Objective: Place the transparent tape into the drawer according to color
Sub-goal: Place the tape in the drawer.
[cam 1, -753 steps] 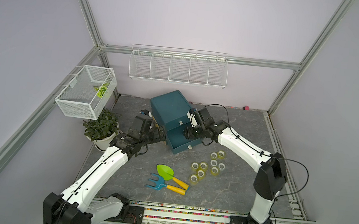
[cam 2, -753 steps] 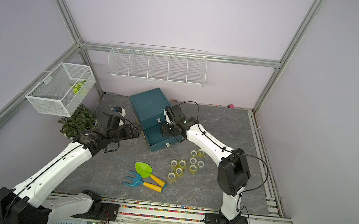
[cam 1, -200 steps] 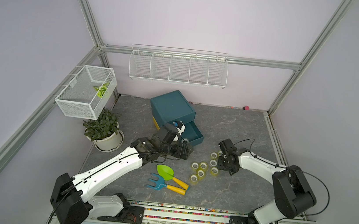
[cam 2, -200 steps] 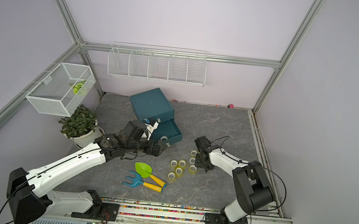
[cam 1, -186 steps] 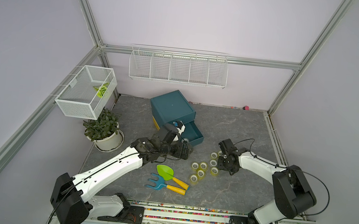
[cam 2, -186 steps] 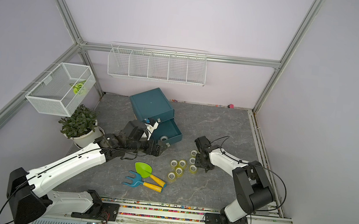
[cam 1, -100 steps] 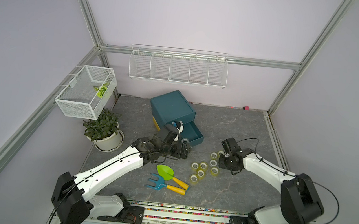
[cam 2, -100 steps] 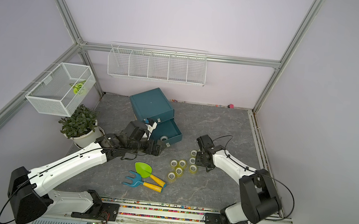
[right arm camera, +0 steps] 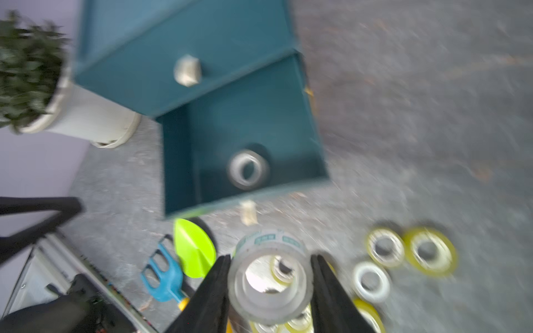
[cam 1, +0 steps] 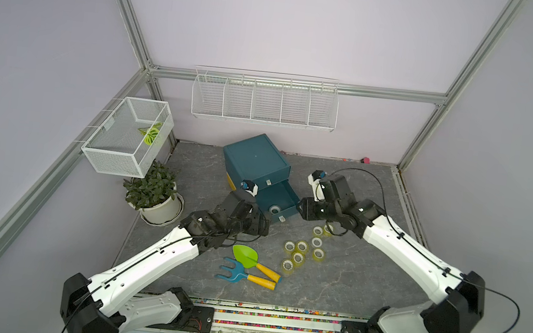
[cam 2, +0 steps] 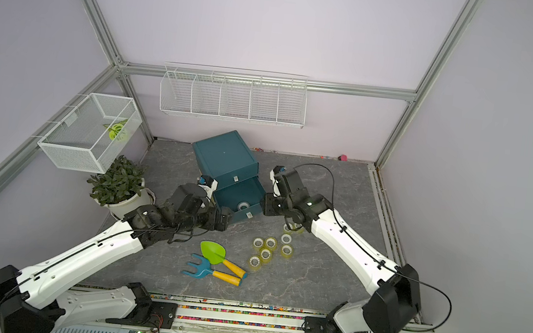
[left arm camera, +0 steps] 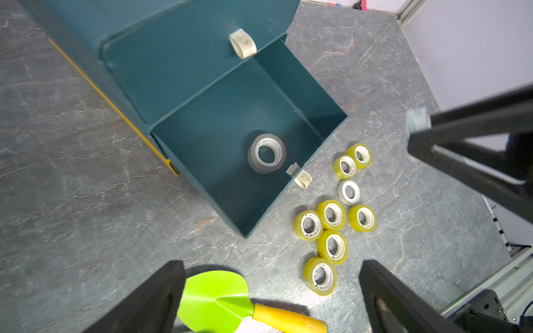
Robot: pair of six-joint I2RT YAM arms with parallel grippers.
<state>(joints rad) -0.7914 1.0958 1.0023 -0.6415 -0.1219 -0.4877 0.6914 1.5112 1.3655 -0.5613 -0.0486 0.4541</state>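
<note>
Hovers with the left pincer spread wide and empty, just in front of the open lower drawer. Counts one clear tape roll already lying flat on that drawer's floor. Carries a second clear roll clamped between the tips of the right pincer, above the table near the drawer's front edge and apparently not yet over it. Leaves eight more loose on the table: seven yellow-green rolls and one whitish roll, bunched just beside the drawer. Puts the sorting at barely begun.

Shows the upper drawer shut, so cannot tell what lies inside. Loses part of the pile behind the right arm in both top views. Smears the right wrist view with blur, so cannot read the print on the held roll.
</note>
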